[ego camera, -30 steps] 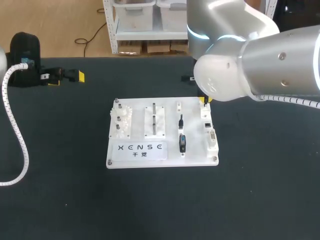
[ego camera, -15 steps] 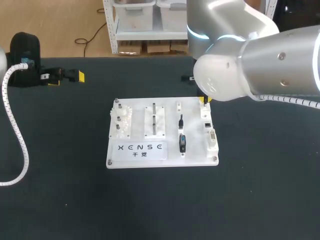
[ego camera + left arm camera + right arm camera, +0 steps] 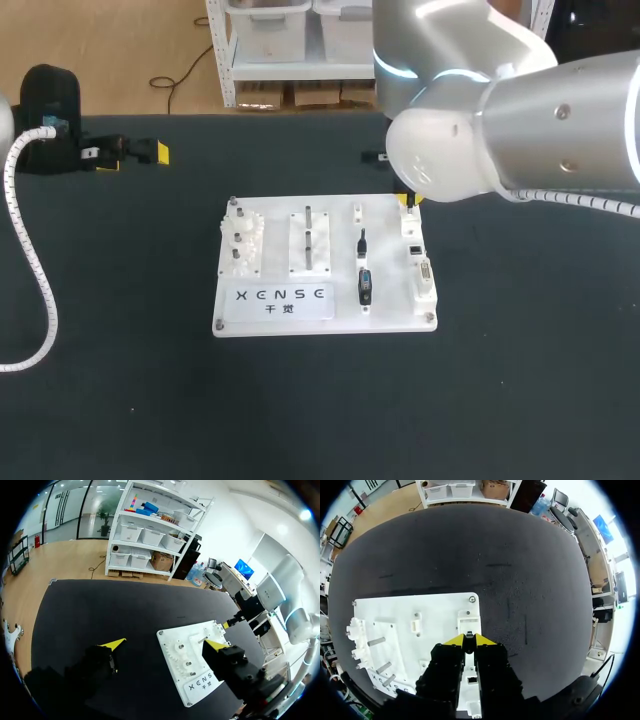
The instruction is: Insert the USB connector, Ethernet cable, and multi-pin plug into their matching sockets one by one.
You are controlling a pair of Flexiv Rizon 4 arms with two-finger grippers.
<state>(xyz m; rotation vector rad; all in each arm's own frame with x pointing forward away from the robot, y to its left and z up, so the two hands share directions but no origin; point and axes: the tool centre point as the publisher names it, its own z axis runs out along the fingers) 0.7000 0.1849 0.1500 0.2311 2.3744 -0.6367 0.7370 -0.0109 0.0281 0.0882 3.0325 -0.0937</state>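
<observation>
While left arm [image 3: 50, 110] sits at table's [image 3: 120, 380] 10 o'clock, left jaws wide apart with nothing between, right arm [image 3: 500, 130] hangs over white socket board [image 3: 390, 290], at its 1 o'clock corner. Right jaws nearly together, clamped on small dark plug [image 3: 469, 636] just above white socket block [image 3: 467, 619]. Black USB connector [image 3: 365, 285] on board, 4 o'clock of centre, separate short black plug standing toward 12.
</observation>
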